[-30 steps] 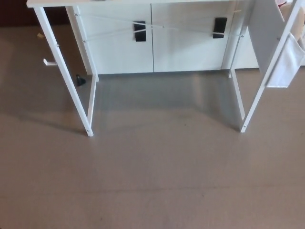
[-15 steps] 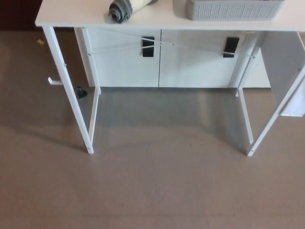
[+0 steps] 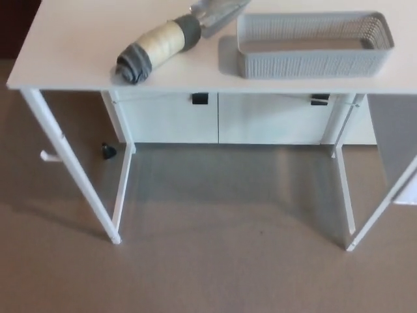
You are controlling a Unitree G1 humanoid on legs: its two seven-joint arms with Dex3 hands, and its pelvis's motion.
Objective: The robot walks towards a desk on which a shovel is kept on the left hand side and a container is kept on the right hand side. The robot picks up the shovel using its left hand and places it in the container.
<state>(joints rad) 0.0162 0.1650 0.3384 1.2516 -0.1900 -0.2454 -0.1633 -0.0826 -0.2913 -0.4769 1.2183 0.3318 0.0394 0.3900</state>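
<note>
White and bare along its near edge, the counter point(image 3: 71, 59) fills the top of the head view, standing on thin white legs over a grey-brown floor point(image 3: 215, 274). No part of the robot shows, neither hand nor forearm, so the state of the fingers cannot be told, and with no fingers in sight places can only be given against the counter and the things on it.

Farthest left, below the counter, a small white hook point(image 3: 49, 156) juts from the front left leg point(image 3: 68, 166). A little to the right of it a small dark object point(image 3: 108, 151) sits on the floor near the base of a white cabinet point(image 3: 215, 117) behind the counter; what it is cannot be made out.

On the left half of the counter lies the shovel point(image 3: 159, 45), flat and slanted: its handle has a dark grey end cap nearest the front left, a cream middle and a grey collar, and its metal blade points up and right, cut off by the top edge of the picture. The blade end is just beside the far left corner of the container point(image 3: 313, 59), a grey ribbed rectangular basket standing upright on the right half of the counter. The container holds nothing that can be seen.
</note>
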